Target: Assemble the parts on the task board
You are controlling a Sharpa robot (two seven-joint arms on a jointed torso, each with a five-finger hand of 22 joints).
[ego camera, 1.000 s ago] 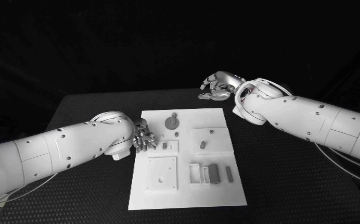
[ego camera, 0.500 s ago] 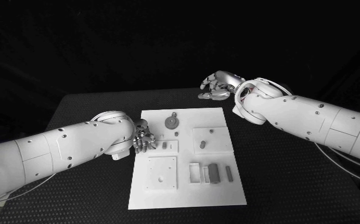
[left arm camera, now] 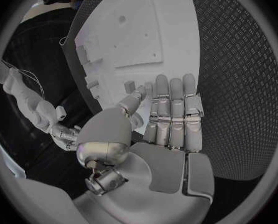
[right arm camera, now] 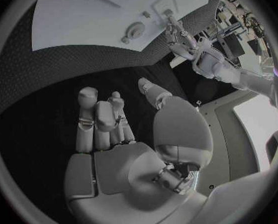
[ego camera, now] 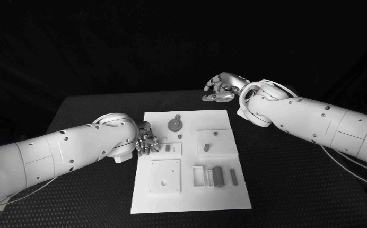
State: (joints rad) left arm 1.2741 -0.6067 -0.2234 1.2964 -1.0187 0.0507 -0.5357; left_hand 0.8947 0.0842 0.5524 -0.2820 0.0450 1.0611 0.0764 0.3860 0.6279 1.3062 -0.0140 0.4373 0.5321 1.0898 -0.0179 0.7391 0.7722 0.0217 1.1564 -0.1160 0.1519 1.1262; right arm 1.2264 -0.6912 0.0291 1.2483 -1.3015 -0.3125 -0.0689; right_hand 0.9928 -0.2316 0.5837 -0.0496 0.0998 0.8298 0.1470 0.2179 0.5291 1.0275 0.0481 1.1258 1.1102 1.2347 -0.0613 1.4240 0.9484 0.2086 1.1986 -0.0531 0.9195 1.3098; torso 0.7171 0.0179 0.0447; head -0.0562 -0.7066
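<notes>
- Task board (ego camera: 191,201): white rectangular plate lying flat in the middle of the black table (ego camera: 92,207), long axis running away from the robot.
- Round gear-like part (ego camera: 175,125): grey disc lying near the board's far edge, with a small peg (ego camera: 178,116) just beyond it.
- Right raised square block (ego camera: 214,142): carries a short grey pin (ego camera: 206,146), apparently upright on its top face.
- Left raised block (ego camera: 171,149): smaller, beside the left hand; a small grey part (ego camera: 167,148) sits on it.
- Near-left plate (ego camera: 165,176): flat white square with a small hole in its face; nothing rests on it.
- Open white frames: near-right area of the board; two stand there, with a dark grey block beside them, and a thinner grey rod (ego camera: 233,176) lies just to their right on the board. Whether anything is seated in the frames cannot be told.
- Left hand (ego camera: 147,143): at the board's left edge, fingers extended and close together, pointing down at the board. In the left wrist view the hand (left arm camera: 166,119) points steeply down with the fingers straight over the board edge and the thumb bent inward toward a small part; whether it grips that part cannot be told.
- Right hand (ego camera: 220,88): above the table beyond the board's far right corner, well apart from the parts. In the right wrist view the hand (right arm camera: 114,129) has its fingers loosely curled, with nothing in them.
</notes>
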